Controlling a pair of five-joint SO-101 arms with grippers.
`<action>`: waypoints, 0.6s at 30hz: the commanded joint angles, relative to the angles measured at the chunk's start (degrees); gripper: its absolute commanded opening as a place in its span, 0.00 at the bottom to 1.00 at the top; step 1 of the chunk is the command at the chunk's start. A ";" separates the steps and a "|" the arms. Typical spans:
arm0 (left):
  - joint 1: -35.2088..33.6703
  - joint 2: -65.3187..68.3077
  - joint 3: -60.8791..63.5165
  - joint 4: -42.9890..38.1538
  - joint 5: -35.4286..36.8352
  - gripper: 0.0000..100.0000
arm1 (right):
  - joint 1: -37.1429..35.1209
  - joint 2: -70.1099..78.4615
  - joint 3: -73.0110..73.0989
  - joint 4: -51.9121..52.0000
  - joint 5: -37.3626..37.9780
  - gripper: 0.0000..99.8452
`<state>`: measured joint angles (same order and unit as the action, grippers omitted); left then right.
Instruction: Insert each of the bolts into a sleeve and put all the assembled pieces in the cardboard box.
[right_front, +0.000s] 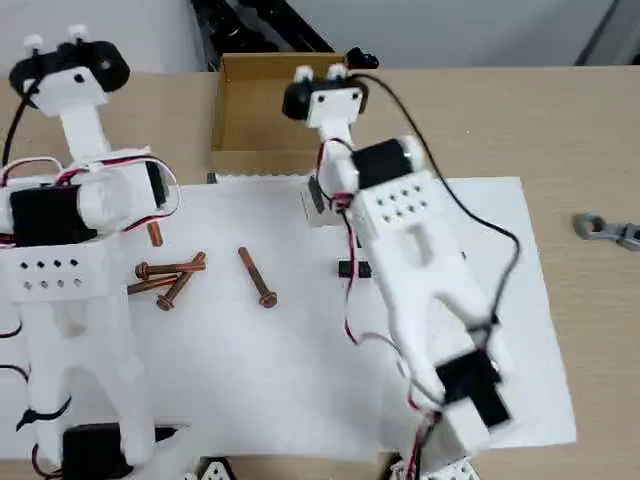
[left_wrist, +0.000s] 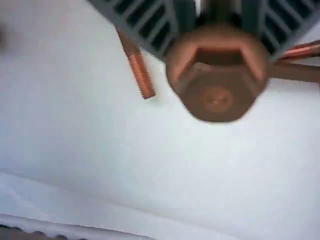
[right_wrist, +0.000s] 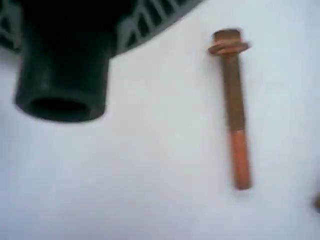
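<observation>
Where we see loose bolts on paper near the box from above, left wrist view shows left jaws clamping a bolt, right wrist view right jaws holding a sleeve.

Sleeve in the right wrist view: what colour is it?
The sleeve is plain black, with no pattern. The right wrist view shows it best.

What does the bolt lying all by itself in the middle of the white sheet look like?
The lone bolt looks like copper-coloured metal. It has a head with a wider flange under it, a dull brown shank and a brighter orange end. It lies flat on the white sheet and touches nothing else, set apart from the other bolts heaped to one side.
</observation>
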<state>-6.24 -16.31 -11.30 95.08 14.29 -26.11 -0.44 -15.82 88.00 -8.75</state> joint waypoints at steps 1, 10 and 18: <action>3.96 -2.73 -2.86 -2.02 -0.35 0.01 | -0.22 -13.41 -2.20 3.38 0.53 0.01; 13.71 -2.73 -2.86 -9.49 -0.35 0.01 | -0.22 -37.76 -2.02 9.01 0.53 0.01; 18.02 -2.73 -2.86 -22.33 0.09 0.01 | -0.22 -57.10 23.03 5.49 0.26 0.01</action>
<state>10.20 -16.31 -11.30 78.29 14.29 -26.20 -51.69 -3.69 96.35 -8.75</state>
